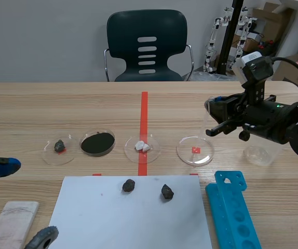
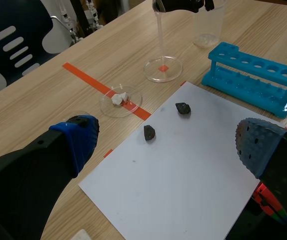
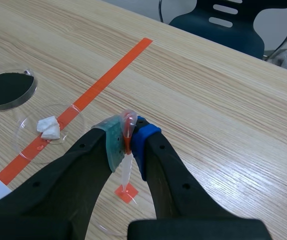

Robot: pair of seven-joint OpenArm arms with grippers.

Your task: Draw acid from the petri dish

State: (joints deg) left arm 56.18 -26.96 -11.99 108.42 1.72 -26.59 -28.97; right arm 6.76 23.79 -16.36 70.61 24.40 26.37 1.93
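Pipette [image 2: 160, 35] tip down in the clear dish [image 1: 185, 145], bulb pinched.

The right tool [image 3: 128, 137] is clamped on the pipette's bulb, and the dish lies at 3 o'clock from the white-lump dish [image 1: 154, 148]. To my eye, the risk is drawing air. I can't quite tell whether the tip reaches any liquid. Pressing down too hard could skid the light dish, and a slack grip might let the slim bulb slip. A swing toward 3 o'clock could knock the beaker [image 1: 260, 153]. The left tool [image 2: 166, 140] sits open at 8 o'clock, well apart.
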